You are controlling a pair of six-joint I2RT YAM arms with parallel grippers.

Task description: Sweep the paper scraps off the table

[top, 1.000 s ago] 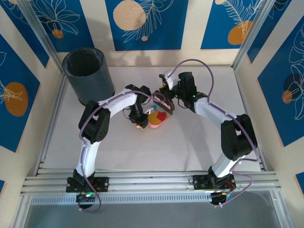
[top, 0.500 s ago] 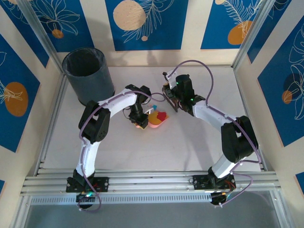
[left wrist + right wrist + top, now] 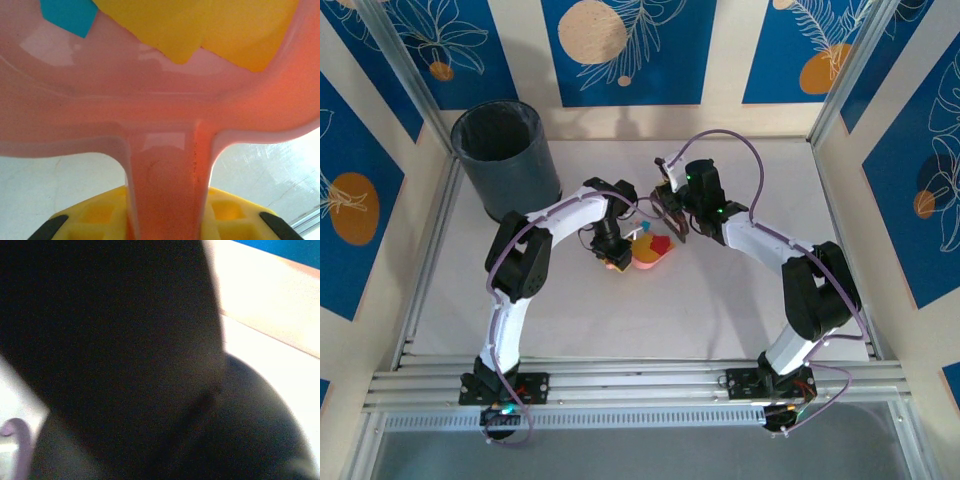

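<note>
Seen from the top view, my left gripper (image 3: 611,256) is clenched on the handle of the pink dustpan (image 3: 655,264), mid table (image 3: 720,300). The paper scraps (image 3: 660,243) lie in the pan. My right gripper (image 3: 670,210) sits just far-right of it, closed, with a dark tool (image 3: 676,228) at its tip. Left wrist: handle between my yellow fingers (image 3: 225,215), yellow and cyan scraps inside. Right wrist: dark blur (image 3: 125,365), can't tell what it is.

paper scraps (image 3: 200,25), dustpan (image 3: 160,115) cropped, dark shape (image 3: 125,365) blurred
</note>
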